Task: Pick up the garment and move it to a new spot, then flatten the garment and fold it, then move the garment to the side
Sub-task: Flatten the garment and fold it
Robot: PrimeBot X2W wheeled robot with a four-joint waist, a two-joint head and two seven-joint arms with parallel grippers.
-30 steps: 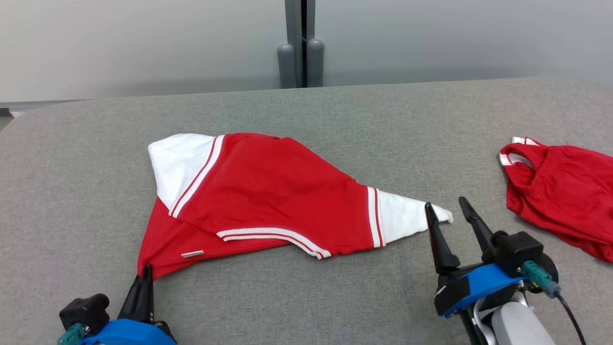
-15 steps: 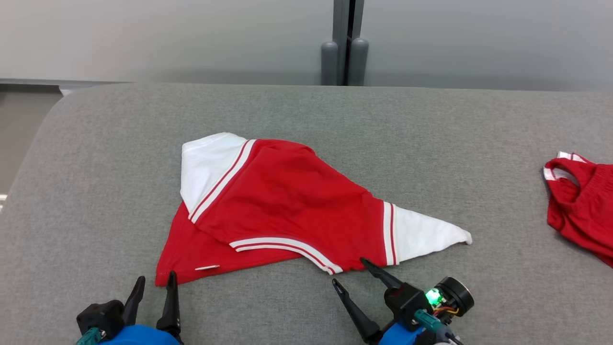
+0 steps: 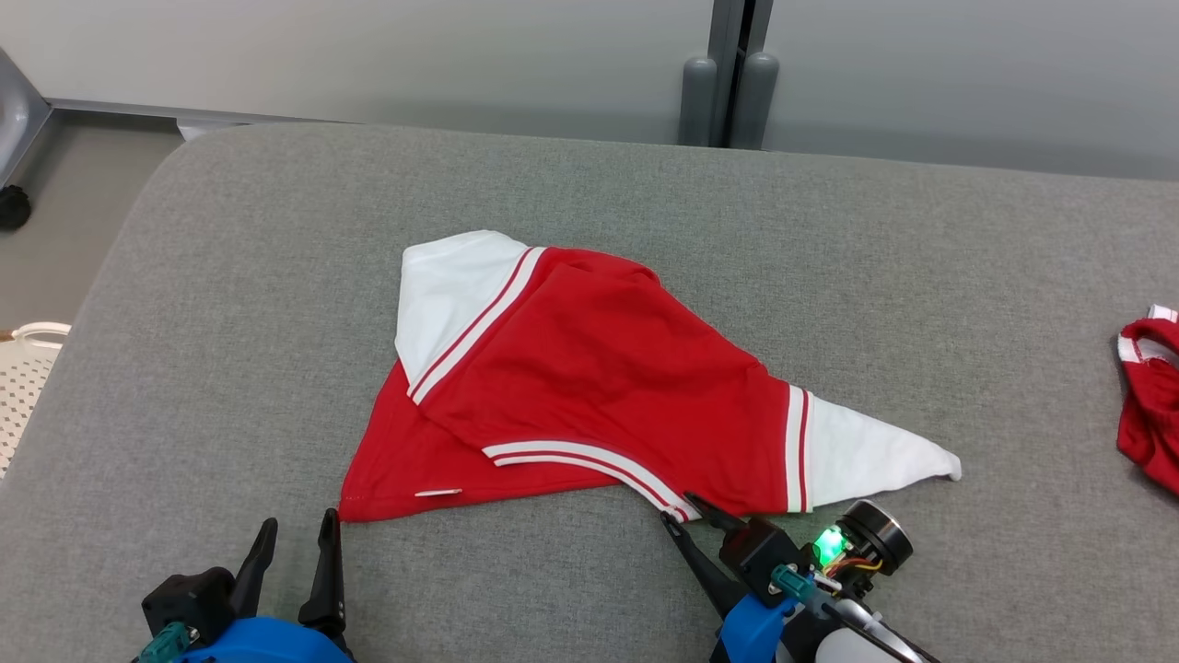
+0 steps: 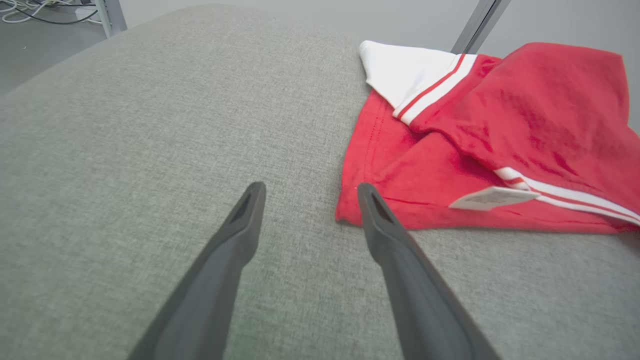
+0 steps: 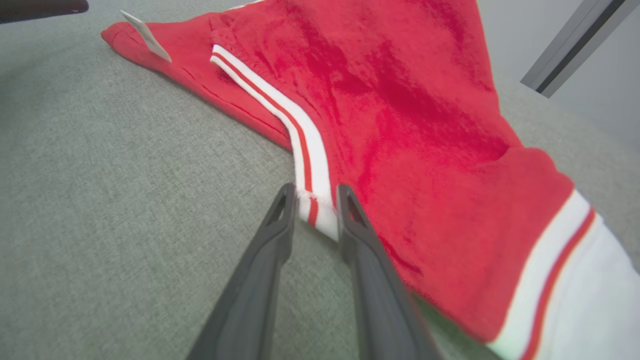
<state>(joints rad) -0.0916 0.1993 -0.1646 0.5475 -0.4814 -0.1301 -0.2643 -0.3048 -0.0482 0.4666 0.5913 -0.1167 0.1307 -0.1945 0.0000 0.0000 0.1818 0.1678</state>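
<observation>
Head view: garment (image 3: 599, 387) lies mid-table (image 3: 230, 276), red with white sleeves, long axis running from far left to near right. Left gripper (image 3: 299, 520) sits low left, jaws spread and empty, tips just beside the garment's near-left corner. Right gripper (image 3: 679, 508) is at the near edge, at the end of the striped band (image 3: 571, 456).

Left wrist view: left gripper (image 4: 310, 187) is wide apart over bare table. The red corner sits just ahead, by the finger at this view's right; contact unclear.

Right wrist view: right gripper (image 5: 316, 190) is drawn in narrow, 1 finger each side of the band's end, cloth between. Firm pinch or not: cannot tell.

Judgement: the right arm is already on the garment. The left needs a short reach forward and right to its corner.
</observation>
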